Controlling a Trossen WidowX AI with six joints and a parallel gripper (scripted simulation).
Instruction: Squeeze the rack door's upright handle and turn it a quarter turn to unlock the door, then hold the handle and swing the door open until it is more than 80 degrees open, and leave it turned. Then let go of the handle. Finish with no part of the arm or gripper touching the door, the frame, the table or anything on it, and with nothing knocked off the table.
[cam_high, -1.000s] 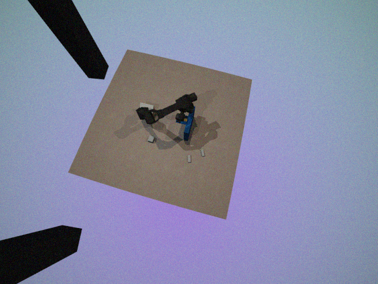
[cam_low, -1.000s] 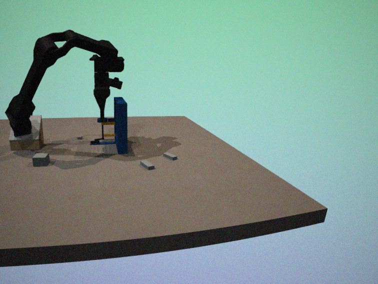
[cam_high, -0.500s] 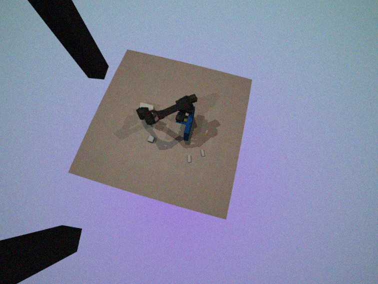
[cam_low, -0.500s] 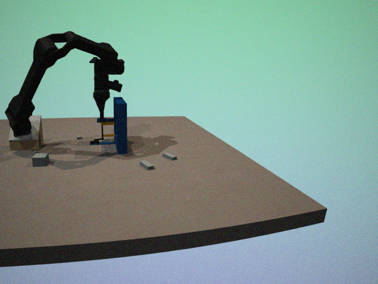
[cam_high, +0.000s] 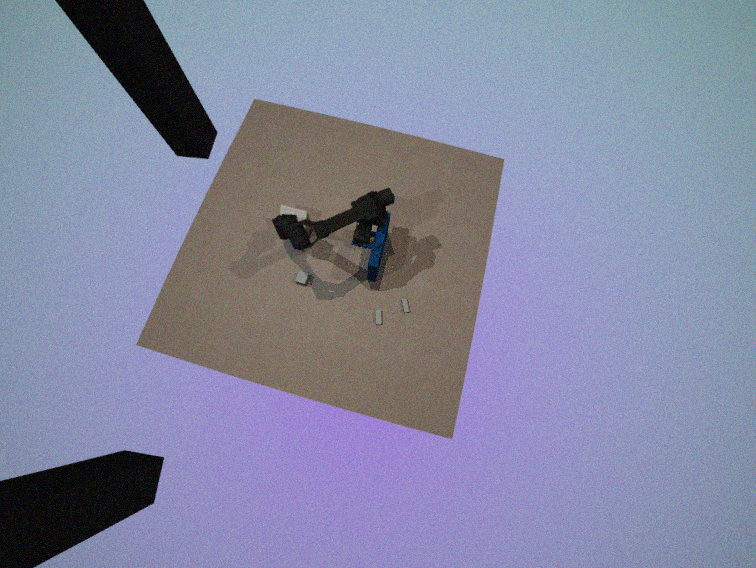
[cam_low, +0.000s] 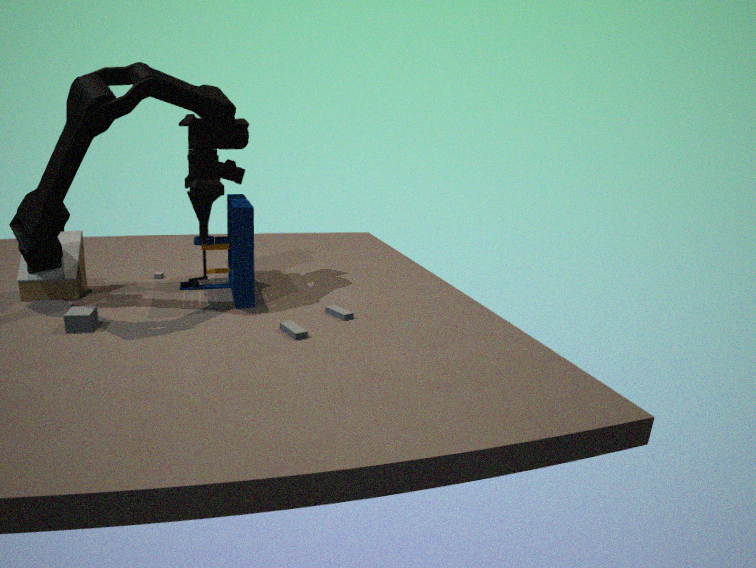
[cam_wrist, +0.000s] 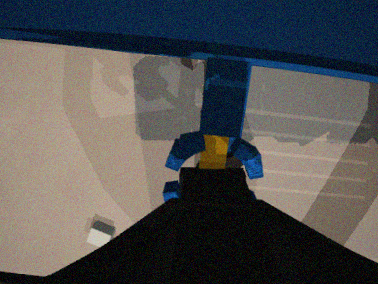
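Near the table's (cam_high: 305, 366) (cam_low: 366, 396) middle, away from corners, the gripper (cam_low: 203, 236) (cam_wrist: 214, 210) points down, partly closed on the upright handle (cam_low: 204, 262), likely for turning.

Top steep; exterior sideways; wrist close, apparently

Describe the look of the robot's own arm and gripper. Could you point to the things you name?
The arm (cam_high: 337, 223) (cam_low: 67, 155) is matte black throughout, with chunky angular joints and a split, open-framed link near its elbow. The gripper (cam_low: 204, 235) is black too, tapering to a narrow tip. No cables or markings can be made out.
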